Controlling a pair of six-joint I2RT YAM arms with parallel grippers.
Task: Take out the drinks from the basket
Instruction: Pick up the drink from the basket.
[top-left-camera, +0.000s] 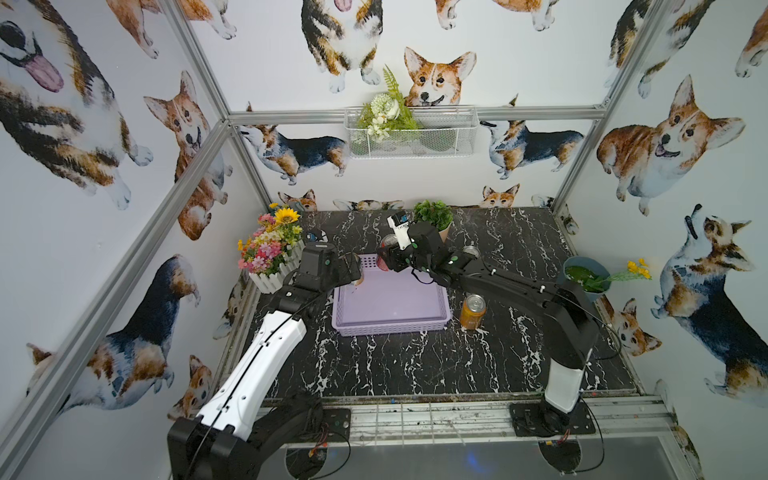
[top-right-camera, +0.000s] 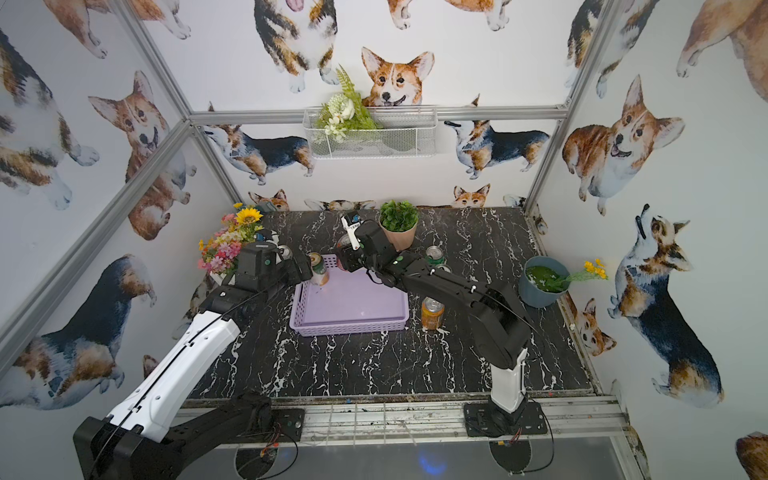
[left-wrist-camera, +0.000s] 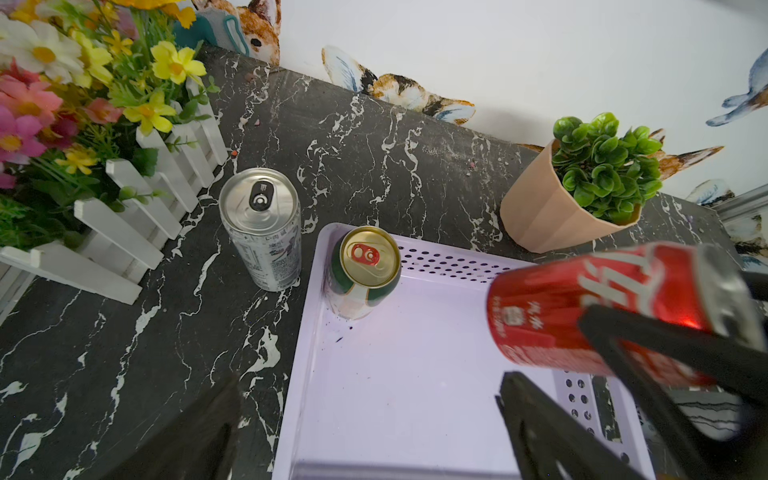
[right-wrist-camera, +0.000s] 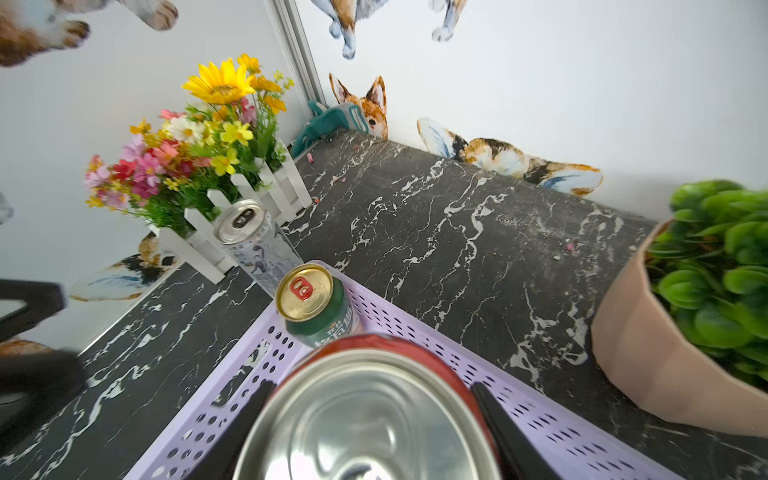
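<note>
In the far left corner of the basket (top-left-camera: 390, 329), the green-and-gold can (left-wrist-camera: 365, 270) stands upright. Over the basket's far side the red can (left-wrist-camera: 582, 307) hangs tilted, and the right hand (right-wrist-camera: 372, 385) grips it on both sides. The left hand (left-wrist-camera: 368, 390) is wide open and holds nothing, near the green-and-gold can. A silver can (left-wrist-camera: 262, 228) stands on the tabletop (top-left-camera: 415, 365) just outside that corner. An orange can (top-left-camera: 473, 311) stands right of the basket, and a green can (top-right-camera: 434, 254) stands farther back.

The left arm (top-left-camera: 266, 345) and right arm (top-left-camera: 565, 316) are black with white shells and thin cables.
</note>
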